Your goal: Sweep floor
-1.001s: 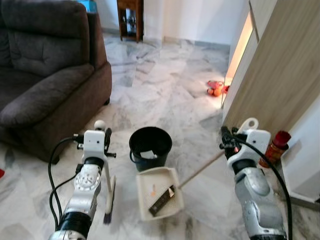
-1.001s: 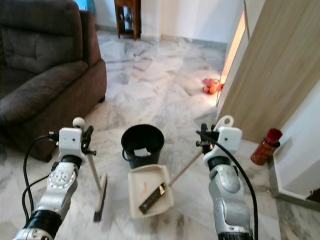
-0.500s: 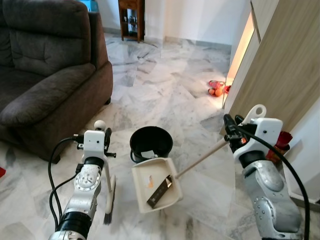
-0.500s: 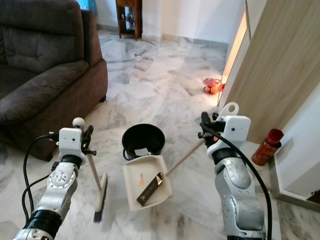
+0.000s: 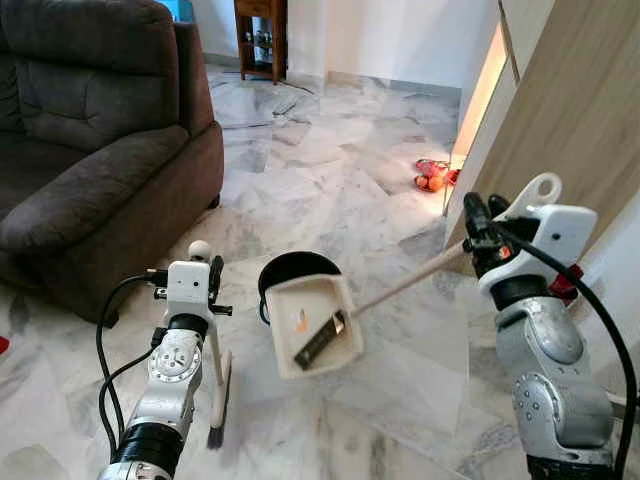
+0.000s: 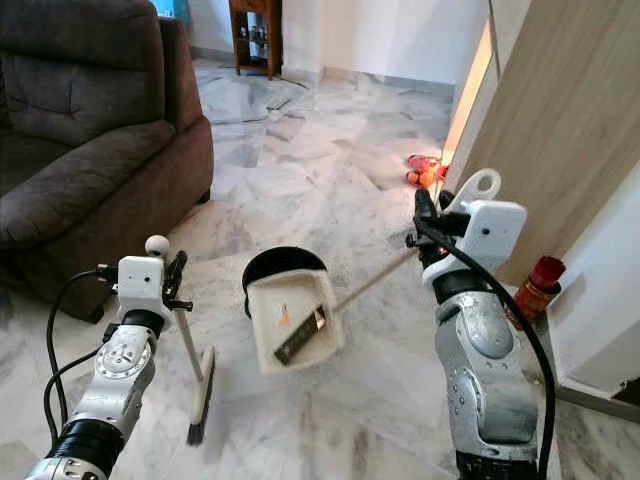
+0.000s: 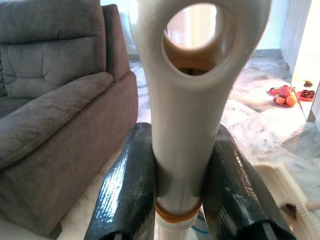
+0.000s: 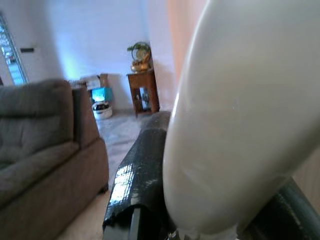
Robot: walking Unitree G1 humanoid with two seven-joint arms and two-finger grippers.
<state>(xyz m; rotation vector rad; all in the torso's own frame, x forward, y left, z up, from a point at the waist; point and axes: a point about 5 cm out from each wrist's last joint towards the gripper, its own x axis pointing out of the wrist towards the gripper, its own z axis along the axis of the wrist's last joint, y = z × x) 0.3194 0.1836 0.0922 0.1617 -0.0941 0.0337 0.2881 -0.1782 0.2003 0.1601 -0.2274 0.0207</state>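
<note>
My right gripper (image 5: 474, 232) is shut on the long handle of a cream dustpan (image 5: 325, 340). The pan hangs tilted above the floor, in front of and partly over a black bucket (image 5: 277, 270). A dark flat scrap (image 5: 318, 340) and a small orange bit lie in the pan. My left gripper (image 5: 211, 276) is shut on the upright cream broom handle (image 7: 186, 115), and the broom's brush head (image 5: 219, 400) rests on the marble floor. In the right wrist view, a black finger (image 8: 140, 170) presses against the pale dustpan handle (image 8: 225, 120).
A dark brown sofa (image 5: 90, 150) stands at the left. A wooden cabinet wall (image 5: 575, 110) runs along the right, with a red can (image 6: 535, 288) at its foot and red and orange fruit (image 5: 432, 175) beyond. A wooden side table (image 5: 261, 35) is at the back.
My right arm has risen, lifting the dustpan off the floor and up toward the bucket's rim. The left arm and broom have stayed put.
</note>
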